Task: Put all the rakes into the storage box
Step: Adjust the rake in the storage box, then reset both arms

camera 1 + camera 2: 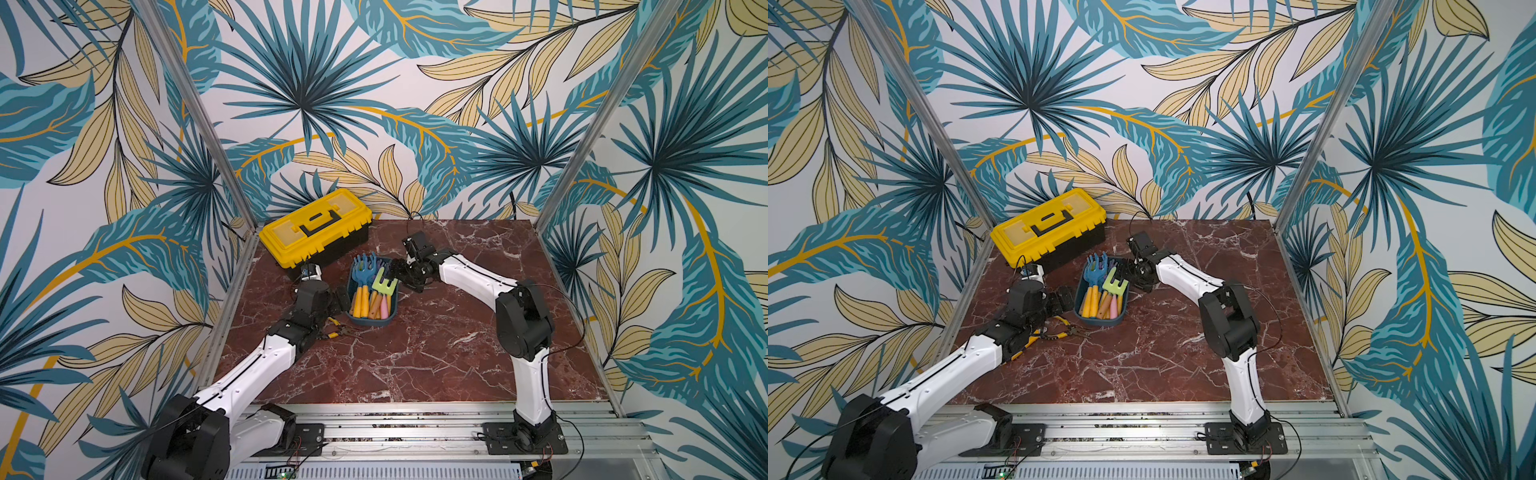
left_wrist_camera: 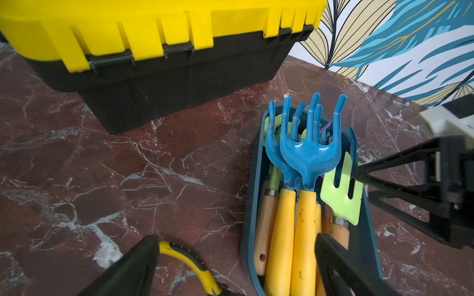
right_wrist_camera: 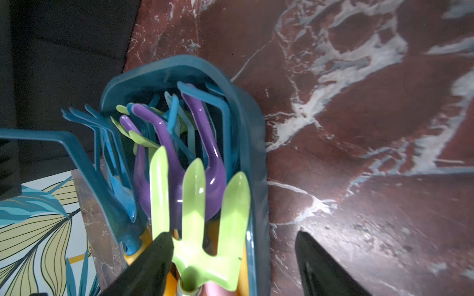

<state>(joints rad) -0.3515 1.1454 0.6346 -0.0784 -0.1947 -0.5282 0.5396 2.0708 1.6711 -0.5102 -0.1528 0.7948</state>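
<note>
The storage box (image 1: 371,322) (image 1: 1100,322), a shallow teal tub, sits mid-table and holds several rakes with yellow and wooden handles. A light-green rake (image 1: 384,284) (image 3: 197,230) lies on top along its right side, head toward the back. My right gripper (image 1: 397,272) (image 3: 232,234) is open over that head. One finger (image 3: 159,253) is inside the box beside the green tines, and the other is outside the box wall (image 3: 257,153). My left gripper (image 1: 340,299) (image 2: 236,237) stands open at the box's left rim (image 2: 247,217), holding nothing.
A yellow-lidded black toolbox (image 1: 316,226) (image 2: 159,51) stands shut at the back left, close behind the box. Yellow-handled pliers (image 1: 338,330) (image 2: 189,266) lie on the marble table under my left wrist. Metal frame posts and patterned walls bound the table.
</note>
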